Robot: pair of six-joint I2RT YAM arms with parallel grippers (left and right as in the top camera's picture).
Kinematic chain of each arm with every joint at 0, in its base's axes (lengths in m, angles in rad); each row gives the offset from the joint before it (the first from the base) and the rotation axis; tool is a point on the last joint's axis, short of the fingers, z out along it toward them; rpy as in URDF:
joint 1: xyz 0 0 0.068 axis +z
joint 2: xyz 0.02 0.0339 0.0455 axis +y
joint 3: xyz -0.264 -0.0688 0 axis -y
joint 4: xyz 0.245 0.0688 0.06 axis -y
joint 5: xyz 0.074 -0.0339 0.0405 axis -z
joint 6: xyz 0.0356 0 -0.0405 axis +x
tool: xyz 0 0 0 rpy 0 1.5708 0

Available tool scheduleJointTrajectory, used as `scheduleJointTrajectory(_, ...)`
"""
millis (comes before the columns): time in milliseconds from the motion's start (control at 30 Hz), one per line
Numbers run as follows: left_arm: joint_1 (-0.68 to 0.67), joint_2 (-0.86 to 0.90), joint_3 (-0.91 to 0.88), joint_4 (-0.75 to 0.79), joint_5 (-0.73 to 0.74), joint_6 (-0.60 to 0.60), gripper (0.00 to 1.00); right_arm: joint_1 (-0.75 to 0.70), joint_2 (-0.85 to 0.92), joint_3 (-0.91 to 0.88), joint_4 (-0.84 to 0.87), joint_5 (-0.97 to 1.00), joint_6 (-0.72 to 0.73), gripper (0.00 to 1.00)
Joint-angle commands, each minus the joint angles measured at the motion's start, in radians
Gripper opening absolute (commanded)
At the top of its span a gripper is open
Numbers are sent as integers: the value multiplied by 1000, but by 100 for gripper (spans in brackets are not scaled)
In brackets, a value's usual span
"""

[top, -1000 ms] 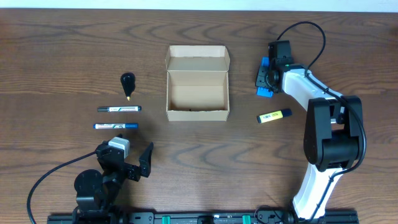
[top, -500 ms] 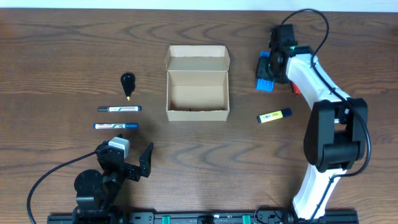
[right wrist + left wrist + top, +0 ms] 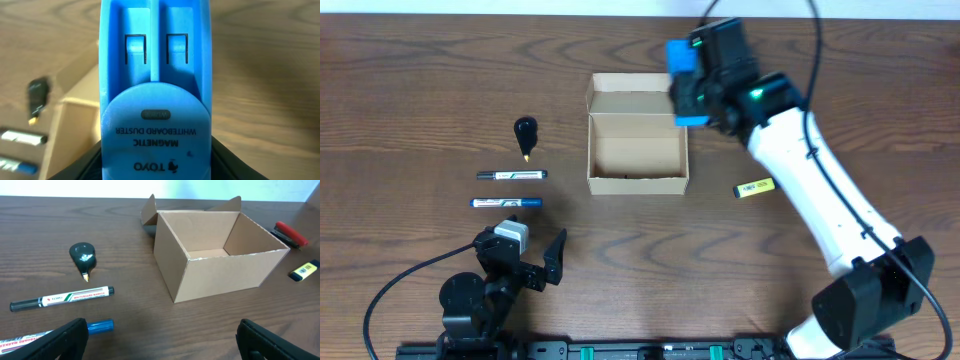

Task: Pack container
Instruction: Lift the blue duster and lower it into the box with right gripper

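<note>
Scanning left of the container, I see two markers, a black teardrop-shaped object and my released left end effector. The container sits open mid-tabletop, apparently nothing packed. Above its right rear corner, my right end effector is grasping a blue duster. A yellow highlighter lies right of the container. Nothing blocks the opening.
</note>
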Motion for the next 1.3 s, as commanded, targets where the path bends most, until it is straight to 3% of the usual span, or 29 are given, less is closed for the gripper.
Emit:
scheduleJointTrajectory(0,2,-8,-21,-3,18,0,95,74,15,10,-14,80,61,39)
scheduleJointTrajectory(367,2,-8,-21,-3,18,0,95,202,138,10,-69,138,205,39)
scheduleJointTrajectory(967,2,-8,-21,-3,18,0,95,200,180,10,-77,150,246,39)
scheduleJointTrajectory(1033,2,-8,-21,-3,18,0,95,204,180,10,-50,132,165,38)
scheduleJointTrajectory(1267,2,-8,-21,-3,18,0,95,220,180,10,-19,33,-342,34)
